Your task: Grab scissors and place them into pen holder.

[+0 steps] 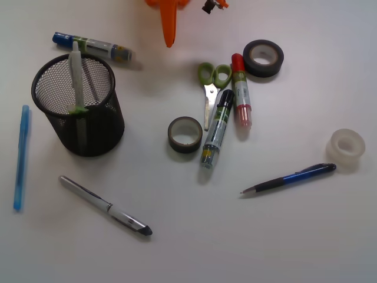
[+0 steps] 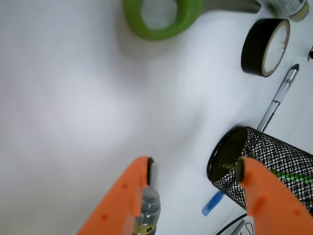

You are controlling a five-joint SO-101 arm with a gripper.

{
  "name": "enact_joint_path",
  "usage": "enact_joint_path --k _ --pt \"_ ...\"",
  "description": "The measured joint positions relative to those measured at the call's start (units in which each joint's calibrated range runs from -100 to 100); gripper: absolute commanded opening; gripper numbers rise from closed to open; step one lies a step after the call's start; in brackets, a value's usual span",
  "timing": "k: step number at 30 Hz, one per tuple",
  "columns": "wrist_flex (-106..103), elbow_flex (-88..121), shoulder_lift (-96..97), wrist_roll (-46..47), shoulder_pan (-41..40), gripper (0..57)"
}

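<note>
The scissors (image 1: 211,88) lie on the white table with their two light-green loop handles toward the back and silver blades pointing forward. One green loop (image 2: 161,17) shows at the top of the wrist view. The black wire-mesh pen holder (image 1: 79,106) stands upright at the left with a white and green marker inside; it also shows in the wrist view (image 2: 266,164). My orange gripper (image 2: 193,171) is open and empty, above the bare table behind the scissors' handles. In the front view both orange fingers show at the top edge.
Beside the scissors lie a black-capped marker (image 1: 216,128) and a red marker (image 1: 240,89). Tape rolls: dark (image 1: 263,58), brown (image 1: 185,134), clear (image 1: 346,147). A blue marker (image 1: 94,47) lies behind the holder. A blue pen (image 1: 21,156), a silver pen (image 1: 106,206) and a dark-blue pen (image 1: 288,178) lie in front.
</note>
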Motion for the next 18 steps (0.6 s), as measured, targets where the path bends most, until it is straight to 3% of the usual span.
enact_joint_path --k 12,18 --pt "0.0 0.0 0.0 -0.34 0.0 22.4" --pt "0.69 -9.97 0.44 -6.2 0.0 22.4"
